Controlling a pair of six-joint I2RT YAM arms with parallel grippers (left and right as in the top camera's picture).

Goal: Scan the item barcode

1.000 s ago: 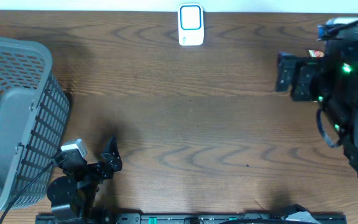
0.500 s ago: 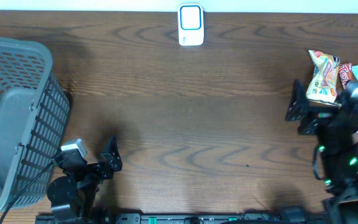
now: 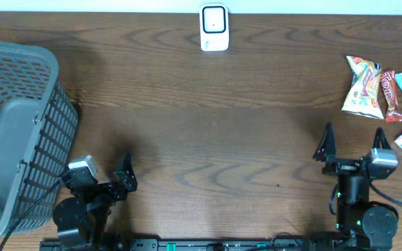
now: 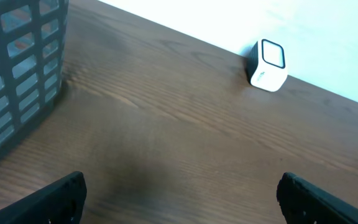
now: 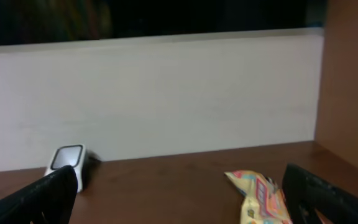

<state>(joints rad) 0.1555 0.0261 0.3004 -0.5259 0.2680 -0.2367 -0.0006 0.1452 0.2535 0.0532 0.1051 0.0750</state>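
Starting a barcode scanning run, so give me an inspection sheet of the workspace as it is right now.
Surface: brown wood table, no spills seen.
Job's things: white scanner at the far edge; snack packets at the far right.
Clutter: grey basket at the left.
Grippers: left gripper and right gripper open, both empty.
Cables: black cable beside the basket.
Surroundings: white wall behind the table.

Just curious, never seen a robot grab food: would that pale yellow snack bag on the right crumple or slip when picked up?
The pale yellow snack bag looks puffy and creased, so it probably crumples and feels light. Its film wrapper may slip. Lying flat, it should slide rather than roll.
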